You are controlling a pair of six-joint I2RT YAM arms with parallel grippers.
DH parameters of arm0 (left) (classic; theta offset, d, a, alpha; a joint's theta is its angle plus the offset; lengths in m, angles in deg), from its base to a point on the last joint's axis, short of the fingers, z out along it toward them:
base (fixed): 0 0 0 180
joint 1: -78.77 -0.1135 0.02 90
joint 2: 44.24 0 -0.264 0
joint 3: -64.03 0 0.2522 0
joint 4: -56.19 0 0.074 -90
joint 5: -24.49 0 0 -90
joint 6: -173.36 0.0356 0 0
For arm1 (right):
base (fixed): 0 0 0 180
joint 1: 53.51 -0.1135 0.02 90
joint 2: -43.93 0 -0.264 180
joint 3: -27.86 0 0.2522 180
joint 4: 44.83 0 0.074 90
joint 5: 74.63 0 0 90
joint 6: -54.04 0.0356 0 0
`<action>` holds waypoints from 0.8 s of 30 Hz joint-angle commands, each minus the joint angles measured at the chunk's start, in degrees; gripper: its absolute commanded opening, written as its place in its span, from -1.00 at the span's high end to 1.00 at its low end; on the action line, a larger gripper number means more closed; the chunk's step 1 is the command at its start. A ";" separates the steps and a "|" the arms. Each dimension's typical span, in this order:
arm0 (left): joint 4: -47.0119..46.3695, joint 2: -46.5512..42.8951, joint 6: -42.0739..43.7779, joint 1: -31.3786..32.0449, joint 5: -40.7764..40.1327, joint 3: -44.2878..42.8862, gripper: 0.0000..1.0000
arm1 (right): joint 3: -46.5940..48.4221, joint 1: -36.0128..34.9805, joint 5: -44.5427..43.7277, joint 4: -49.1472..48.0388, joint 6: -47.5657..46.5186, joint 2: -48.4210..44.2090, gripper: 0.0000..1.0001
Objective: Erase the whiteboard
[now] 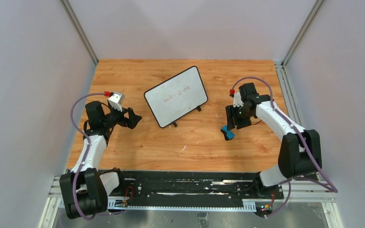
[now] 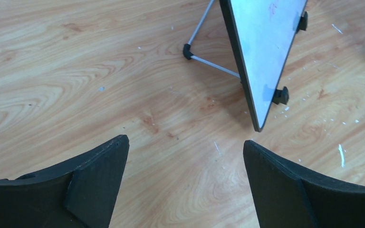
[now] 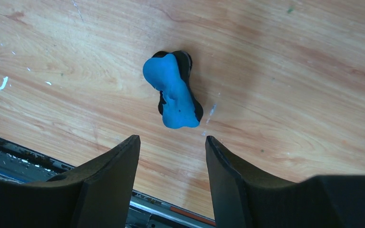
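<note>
Whiteboard [image 1: 176, 96] propped at a tilt on the table [image 1: 138, 147], between the two grippers and touching neither: ahead and to the right of the left gripper [image 1: 134, 118], well off to the left of the right gripper [image 1: 233, 124]. From above, full white face with a line of red writing [image 1: 177, 97], too small to read. From the left wrist, only the near edge and part of the face [image 2: 266, 42], seen obliquely beyond the right fingertip, plus small black feet on the frame, and what the top view hides: a thin metal stand [image 2: 214, 66] angled out behind the board. Left gripper [image 2: 185, 147] spread wide, nothing between the fingers, bare wood under the gap. Right gripper [image 3: 172, 142] parted too, holding nothing. Blue eraser [image 3: 173, 92] flat on the wood just past its fingertips, in line with the gap, apart from both fingers; black underside peeking out on more than one side, clearest in the right wrist view. From above, same eraser [image 1: 227, 133] a small blue patch right at the tip of the right gripper. White flecks [image 2: 340, 155] scattered on the wood near the board, plain in the wrist views, faint from above.
</note>
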 commanded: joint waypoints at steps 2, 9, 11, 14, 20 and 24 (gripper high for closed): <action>5.14 -1.31 2.14 -1.09 6.28 -0.81 -0.88 | -0.43 -3.21 0.98 -2.16 0.65 4.04 -0.10; 9.01 -1.50 3.90 -1.10 7.57 -2.39 -0.88 | 0.80 -3.89 -0.96 -3.11 0.67 8.74 -0.14; 9.29 -1.35 4.11 -1.10 7.76 -2.50 -0.88 | 1.22 -3.90 -1.88 -3.36 0.21 9.41 -0.19; 9.41 -0.96 4.50 -1.11 7.66 -2.41 -0.88 | 1.77 -3.90 -2.66 -3.67 -0.28 10.37 -0.20; 8.26 0.31 4.40 -1.11 7.54 -2.23 -0.88 | 2.87 -3.86 -3.42 -3.76 -0.57 12.55 -0.20; 6.86 0.86 3.50 -1.09 7.41 -2.15 -0.87 | 3.61 -3.92 -3.34 -3.76 -0.69 13.92 -0.11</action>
